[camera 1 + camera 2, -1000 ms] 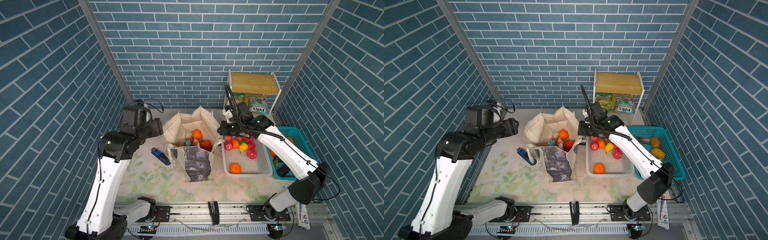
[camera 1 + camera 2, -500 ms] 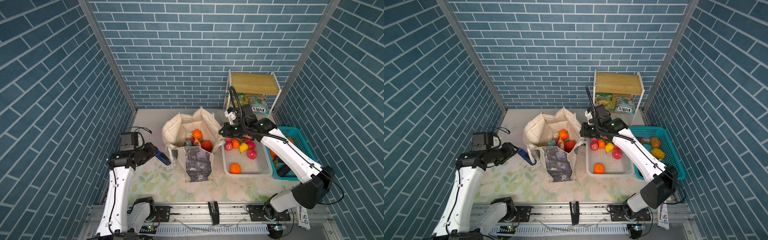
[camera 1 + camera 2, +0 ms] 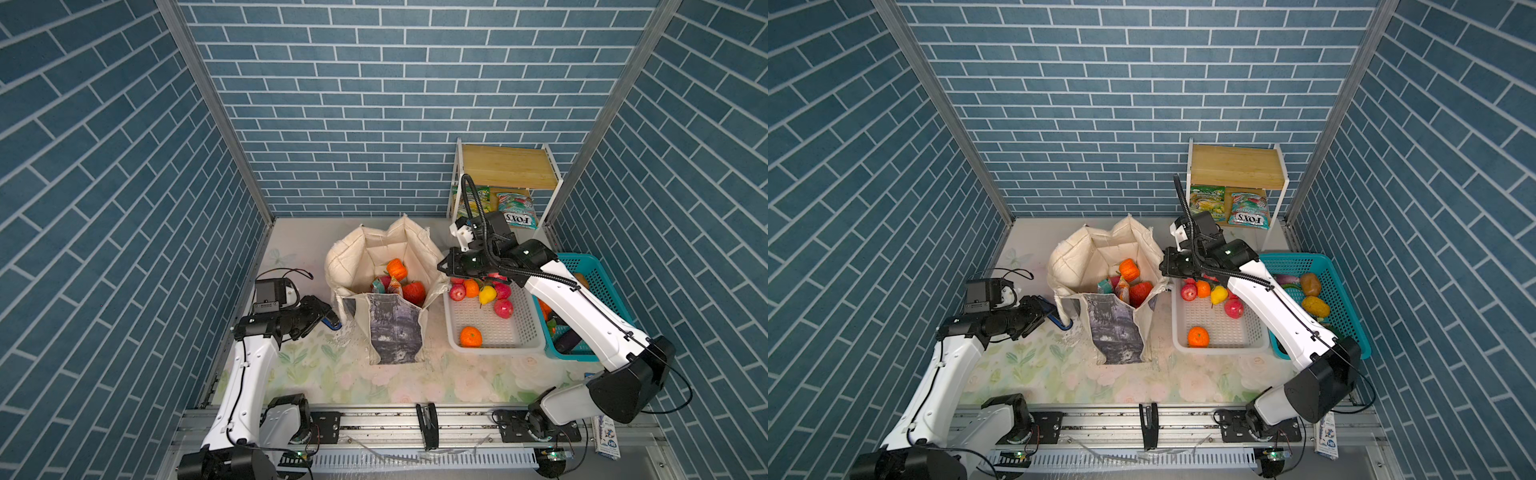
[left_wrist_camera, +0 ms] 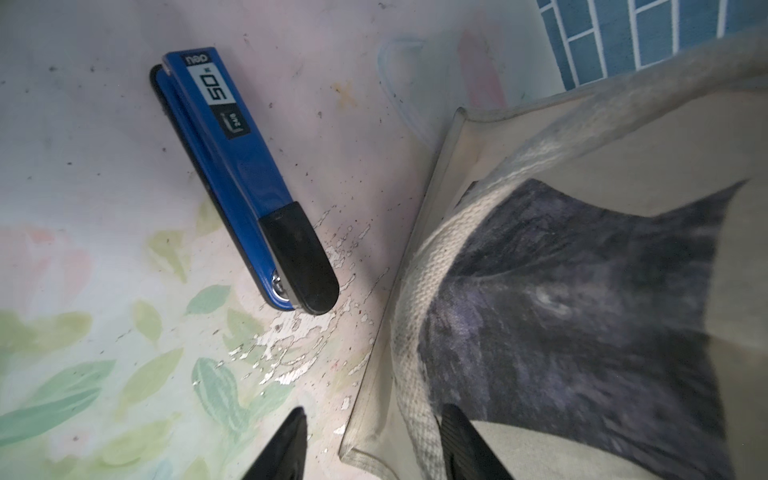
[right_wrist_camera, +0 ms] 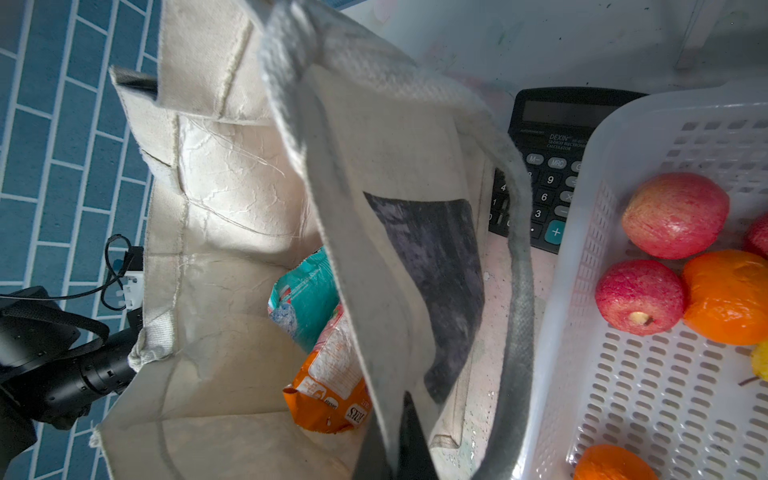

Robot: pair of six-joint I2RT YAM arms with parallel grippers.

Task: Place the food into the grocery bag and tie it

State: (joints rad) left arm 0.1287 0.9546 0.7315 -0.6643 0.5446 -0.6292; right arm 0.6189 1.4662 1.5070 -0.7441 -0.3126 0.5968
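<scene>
The right fingers [image 5: 411, 444] are closed tight on the rim of the grocery bag [image 3: 395, 332]. The left fingers [image 4: 286, 444] stand half open astride its corner, near the stapler [image 4: 232, 174].

So my right hand [image 5: 392, 453] is pinched tight on the printed wall of the grocery bag [image 5: 232, 199], fabric squeezed between the dark fingers [image 5: 415, 444]. Down inside the bag I can see a teal packet [image 5: 305, 291] and an orange packet [image 5: 328, 386] leaning together. A black calculator [image 5: 548, 174] lies on the worktop [image 5: 582, 41] between the bag and the white basket [image 5: 648, 395], which holds red apples [image 5: 675, 214] plus oranges [image 5: 727, 297]. One handle [image 5: 515, 249] loops across in front of the calculator's edge.
</scene>
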